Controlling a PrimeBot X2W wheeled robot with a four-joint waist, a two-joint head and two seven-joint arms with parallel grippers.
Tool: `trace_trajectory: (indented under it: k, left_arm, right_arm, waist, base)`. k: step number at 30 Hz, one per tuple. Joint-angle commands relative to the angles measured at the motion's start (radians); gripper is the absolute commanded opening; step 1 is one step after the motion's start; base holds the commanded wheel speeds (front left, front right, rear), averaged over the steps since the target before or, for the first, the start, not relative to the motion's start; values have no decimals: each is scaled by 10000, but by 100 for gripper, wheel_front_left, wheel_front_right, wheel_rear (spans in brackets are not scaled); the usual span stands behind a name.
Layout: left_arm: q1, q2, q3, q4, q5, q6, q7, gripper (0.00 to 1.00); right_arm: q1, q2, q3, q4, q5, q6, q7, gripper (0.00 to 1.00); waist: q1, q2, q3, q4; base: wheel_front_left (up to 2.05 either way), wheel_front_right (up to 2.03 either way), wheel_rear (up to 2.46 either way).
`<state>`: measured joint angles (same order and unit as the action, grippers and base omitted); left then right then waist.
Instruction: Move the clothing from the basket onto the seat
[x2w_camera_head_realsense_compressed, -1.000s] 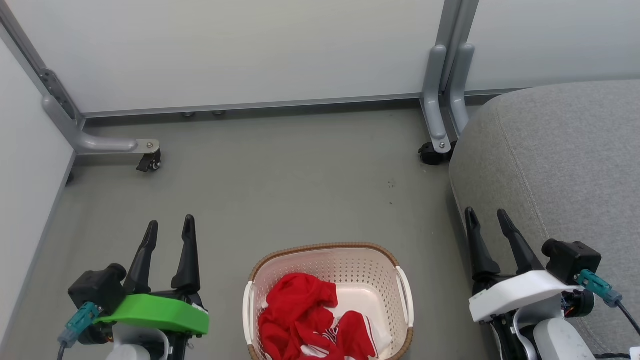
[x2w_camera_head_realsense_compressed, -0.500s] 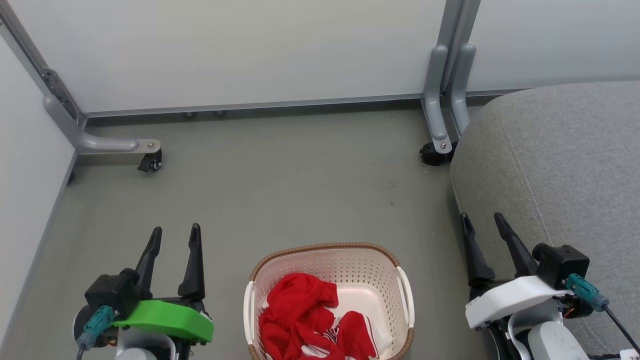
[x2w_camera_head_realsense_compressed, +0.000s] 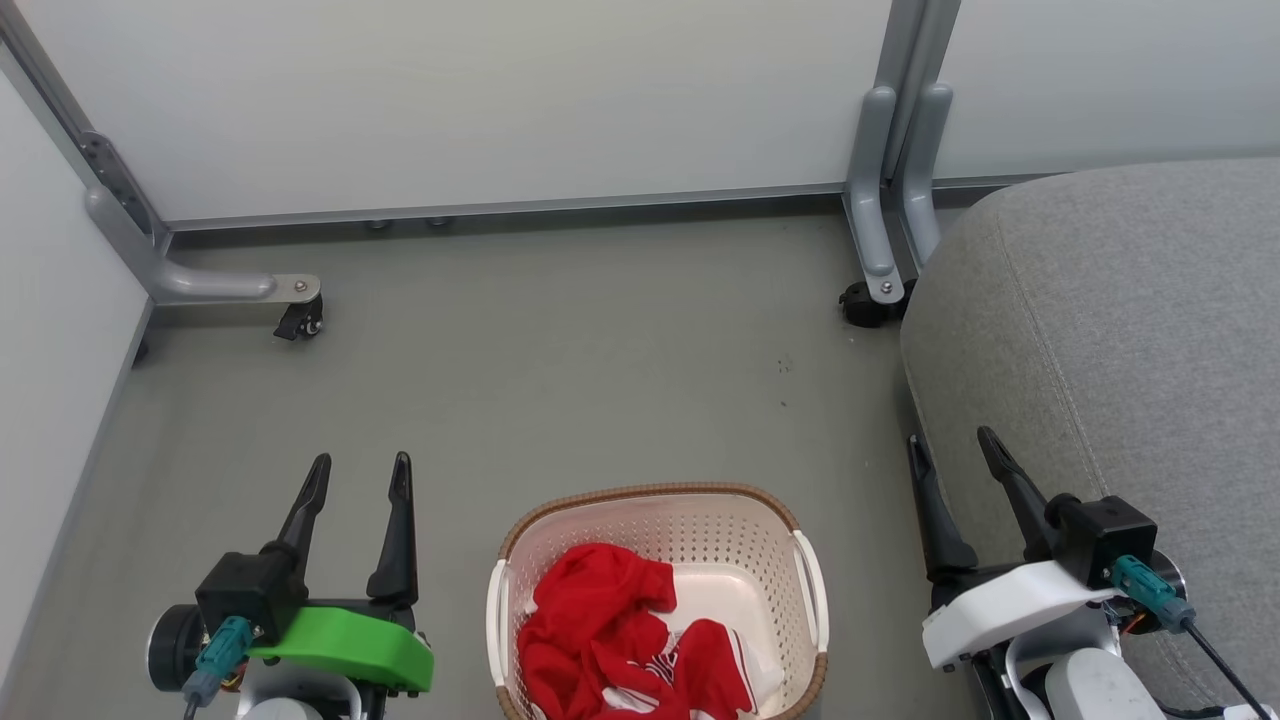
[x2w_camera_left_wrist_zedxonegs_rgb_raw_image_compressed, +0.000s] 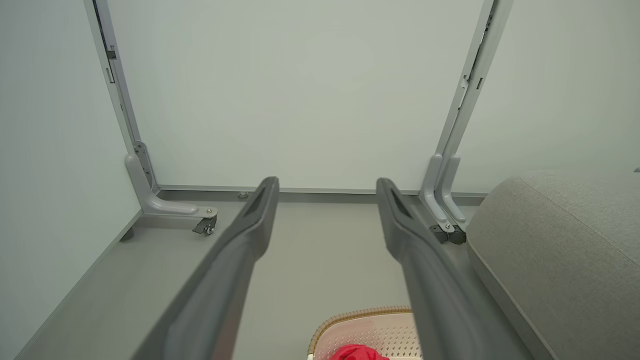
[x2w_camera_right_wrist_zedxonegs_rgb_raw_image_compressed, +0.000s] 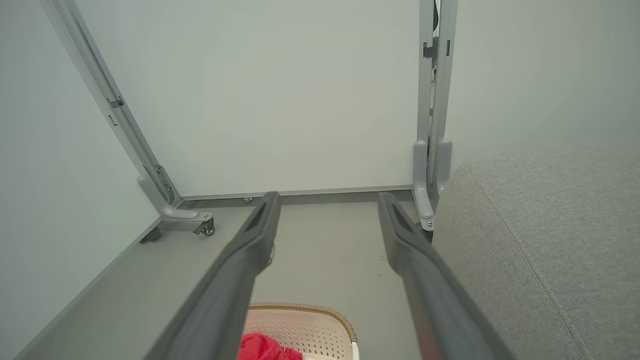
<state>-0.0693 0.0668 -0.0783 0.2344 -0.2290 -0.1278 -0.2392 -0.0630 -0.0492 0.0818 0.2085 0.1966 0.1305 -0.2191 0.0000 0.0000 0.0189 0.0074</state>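
Note:
The cream perforated basket (x2w_camera_head_realsense_compressed: 745, 535) with a brown rim stands on the floor at the bottom centre, and the crumpled red clothing (x2w_camera_head_realsense_compressed: 610, 635) lies in its left half. The grey seat (x2w_camera_head_realsense_compressed: 1120, 330) rises at the right. My left gripper (x2w_camera_head_realsense_compressed: 360, 465) is open, left of the basket and apart from it. My right gripper (x2w_camera_head_realsense_compressed: 950, 440) is open at the seat's edge, its right finger over the seat. The left wrist view has the basket's rim (x2w_camera_left_wrist_zedxonegs_rgb_raw_image_compressed: 360, 317) and a bit of red clothing (x2w_camera_left_wrist_zedxonegs_rgb_raw_image_compressed: 357, 352) between the fingers. The right wrist view has the basket (x2w_camera_right_wrist_zedxonegs_rgb_raw_image_compressed: 305, 322), red clothing (x2w_camera_right_wrist_zedxonegs_rgb_raw_image_compressed: 265, 347) and the seat (x2w_camera_right_wrist_zedxonegs_rgb_raw_image_compressed: 540, 240).
Grey partition walls close off the back and left. A caster foot (x2w_camera_head_realsense_compressed: 295, 310) stands at the back left and another partition foot (x2w_camera_head_realsense_compressed: 870, 295) beside the seat's far corner. Grey floor (x2w_camera_head_realsense_compressed: 560, 370) lies open ahead of the basket.
Both grippers have drawn back toward the bottom of the head view and turned a little, the left one rightward, the right one leftward. Basket and clothing have not moved.

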Motion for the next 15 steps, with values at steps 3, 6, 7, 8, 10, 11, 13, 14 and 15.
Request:
trace_trajectory:
  k: [3,6,7,8,10,11,13,14,15]
  left_arm:
    - [143,-31,37,62,386,-49,-129,100]
    - [156,-38,81,125,527,-43,-202,100]
    - [151,-44,84,140,599,-44,-203,100]
    - [147,-46,95,156,659,-44,-209,100]
    - [144,-49,127,192,789,-45,-259,100]
    - [139,-54,124,201,872,-45,-288,100]
    - [128,-64,143,218,857,-46,-269,100]
    - [128,-66,148,223,856,-46,-269,100]
    - [130,-72,154,233,860,-46,-269,100]
  right_arm:
    - [137,-25,35,-34,-262,4,-138,100]
    - [159,-24,43,-6,-377,4,-175,100]
    - [171,-26,41,-1,-426,4,-201,100]
    - [177,-27,39,4,-459,4,-223,100]
    - [181,-26,40,-1,-552,4,-254,100]
    - [180,-27,51,-12,-605,4,-270,100]
    - [182,-27,45,-23,-568,4,-278,100]
    - [186,-27,44,-27,-555,4,-282,100]
    - [194,-26,40,-31,-533,4,-273,100]
  waist:
    - [0,0,20,-13]
    - [0,0,27,-24]
    - [0,0,34,-28]
    - [0,0,41,-32]
    - [0,0,54,-36]
    - [0,0,64,-40]
    - [0,0,79,-48]
    - [0,0,83,-54]
    - [0,0,86,-60]
  base:
    - [0,0,0]
    - [0,0,0]
    - [0,0,0]
    - [0,0,0]
    - [0,0,0]
    - [0,0,0]
    - [0,0,0]
    - [0,0,0]
    - [0,0,0]
